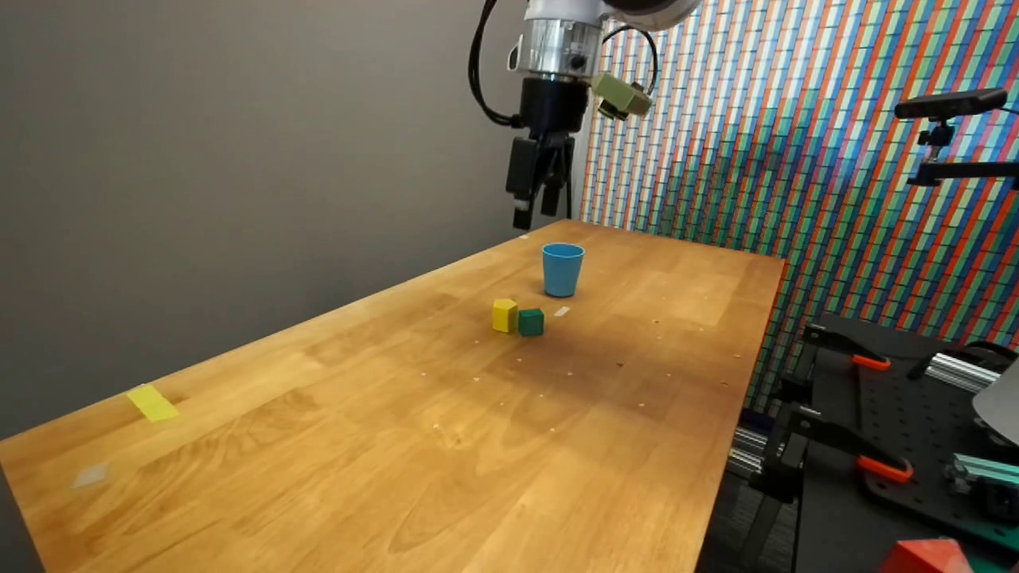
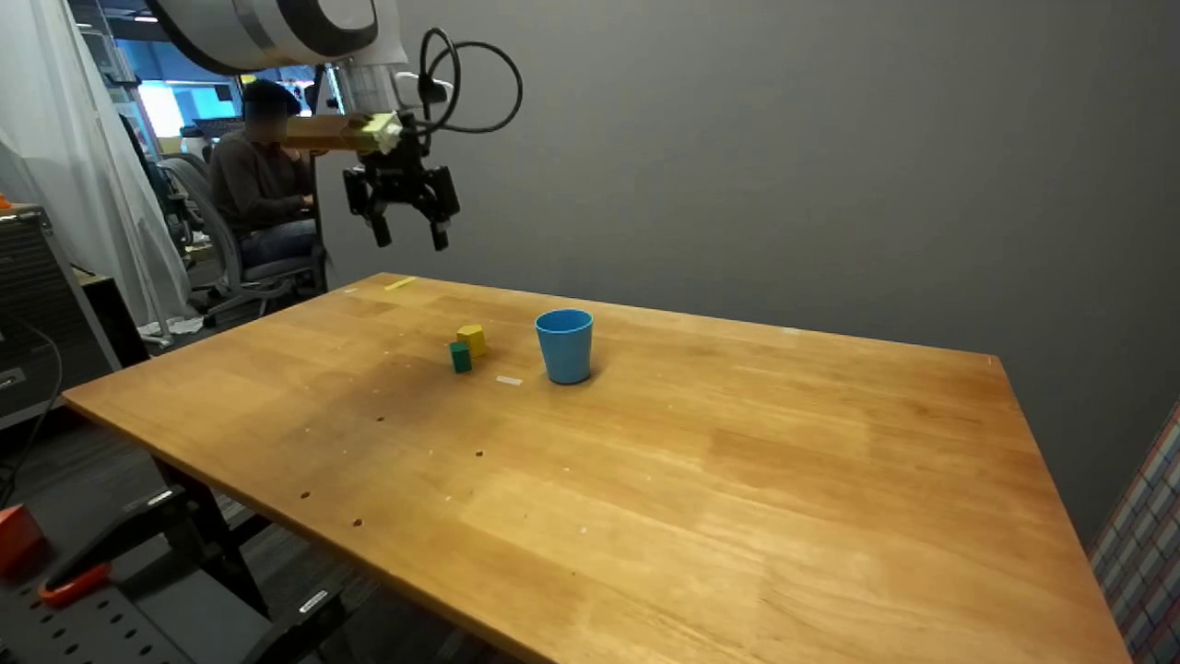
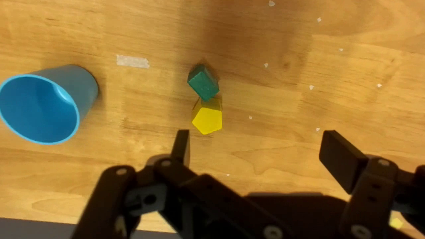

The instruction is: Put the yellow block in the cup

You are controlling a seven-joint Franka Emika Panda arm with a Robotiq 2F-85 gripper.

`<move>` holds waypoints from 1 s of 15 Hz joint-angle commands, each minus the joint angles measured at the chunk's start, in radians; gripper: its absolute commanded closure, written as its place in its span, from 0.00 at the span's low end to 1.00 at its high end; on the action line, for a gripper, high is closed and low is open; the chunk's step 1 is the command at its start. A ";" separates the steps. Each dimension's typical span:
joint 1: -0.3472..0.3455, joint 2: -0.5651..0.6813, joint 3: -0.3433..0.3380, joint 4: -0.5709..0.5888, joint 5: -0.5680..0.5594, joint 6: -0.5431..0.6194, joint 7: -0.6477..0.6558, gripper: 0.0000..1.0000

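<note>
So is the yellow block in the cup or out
Out: both exterior views show the yellow block on the table, apart from the cup.

The pentagonal yellow block (image 3: 207, 119) stands near the upright blue cup (image 1: 562, 274)

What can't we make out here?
Cup: floor hidden by its near wall in both exterior views.
Yellow block: partly behind the green block in an exterior view.
Yellow patch: partly behind the gripper, wrist view.
Red object: cut off by bottom edge in an exterior view.

Grey wall (image 2: 793, 175) behind a wooden table (image 2: 664, 461), white curtain (image 2: 83, 175).
</note>
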 commanded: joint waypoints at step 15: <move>0.056 0.460 -0.089 0.379 -0.044 -0.060 -0.011 0.00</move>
